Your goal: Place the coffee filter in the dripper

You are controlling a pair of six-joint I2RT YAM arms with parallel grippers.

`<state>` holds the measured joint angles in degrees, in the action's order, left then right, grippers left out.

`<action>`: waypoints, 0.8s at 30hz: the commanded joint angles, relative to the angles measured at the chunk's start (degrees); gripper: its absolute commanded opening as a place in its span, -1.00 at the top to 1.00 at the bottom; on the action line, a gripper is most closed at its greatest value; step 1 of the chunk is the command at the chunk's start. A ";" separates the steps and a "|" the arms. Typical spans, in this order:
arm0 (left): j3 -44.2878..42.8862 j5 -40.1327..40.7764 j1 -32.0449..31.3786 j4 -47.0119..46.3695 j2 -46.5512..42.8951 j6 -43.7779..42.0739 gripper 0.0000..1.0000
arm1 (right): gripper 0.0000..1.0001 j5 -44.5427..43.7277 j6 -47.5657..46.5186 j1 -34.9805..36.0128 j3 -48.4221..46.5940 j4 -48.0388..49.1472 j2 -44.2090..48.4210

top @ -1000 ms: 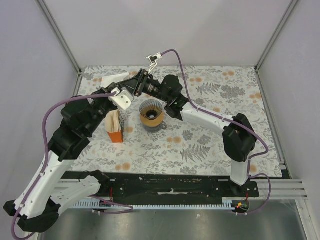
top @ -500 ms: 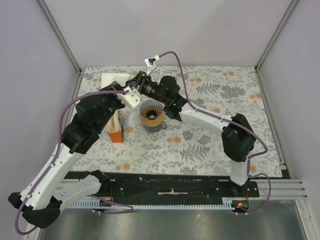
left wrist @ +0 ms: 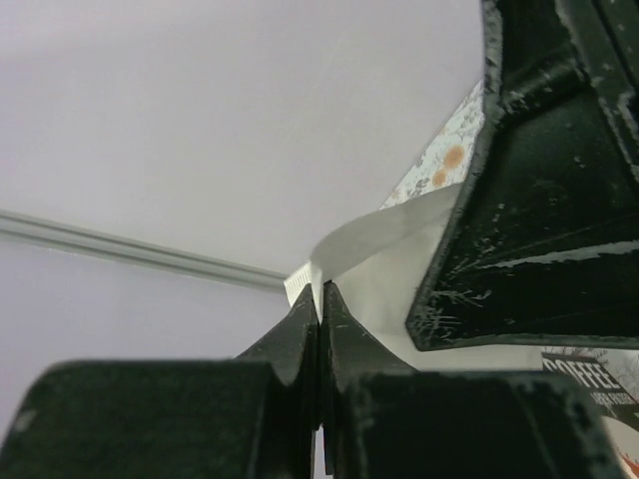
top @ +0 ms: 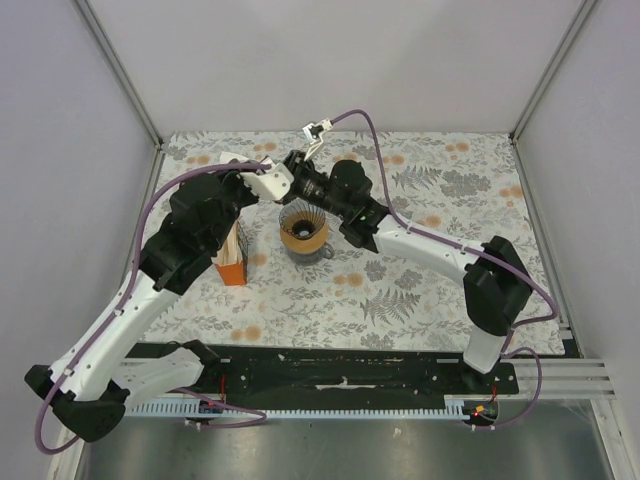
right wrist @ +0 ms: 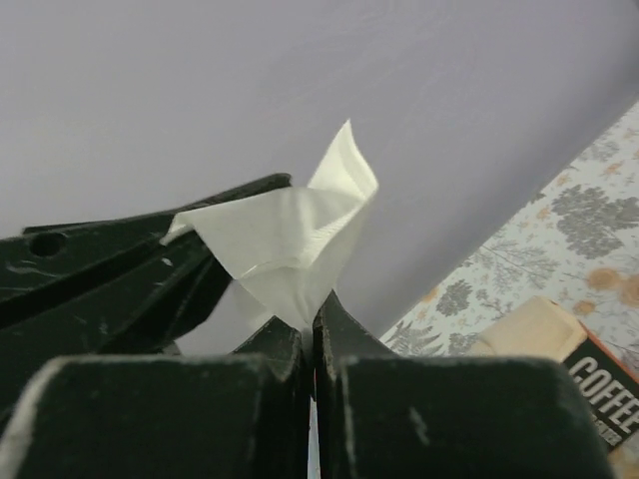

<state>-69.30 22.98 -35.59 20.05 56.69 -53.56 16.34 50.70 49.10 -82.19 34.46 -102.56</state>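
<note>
The coffee filter [right wrist: 290, 235], thin white paper, is pinched by both grippers at once. My left gripper [left wrist: 319, 294] is shut on one edge of the filter [left wrist: 374, 249], and my right gripper [right wrist: 312, 324] is shut on another part, with the paper spreading open above it. In the top view the left gripper [top: 283, 183] and right gripper [top: 298, 181] meet just behind and above the dripper [top: 303, 228]. The dripper is an orange-tan funnel with a dark ribbed cone, sitting on a glass cup. In the top view the filter is mostly hidden between the grippers.
An orange-and-tan coffee packet [top: 231, 255] stands upright left of the dripper. It also shows in the right wrist view [right wrist: 589, 374]. The floral tablecloth [top: 420, 280] covers the table, with grey walls behind and at both sides.
My left gripper has sunk a little and turned, staying beside the right gripper above the dripper. The right gripper has shifted slightly right and nearer. The left stays shut, and the right has closed.
</note>
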 commanded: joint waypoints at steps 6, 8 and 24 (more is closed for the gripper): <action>-8.31 2.51 0.61 -0.46 0.18 3.81 0.96 | 1.00 -6.50 -7.80 -2.61 4.77 0.70 6.15; -8.05 1.54 0.61 0.59 0.09 4.60 0.96 | 1.00 -5.36 -8.77 -2.43 3.97 1.05 6.06; -13.58 2.06 0.53 6.57 1.76 29.38 0.96 | 0.07 -8.25 -4.46 -0.59 3.79 12.82 5.44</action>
<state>-80.29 22.48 -35.09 25.06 58.35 -35.35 10.11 45.98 47.09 -77.80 40.53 -98.30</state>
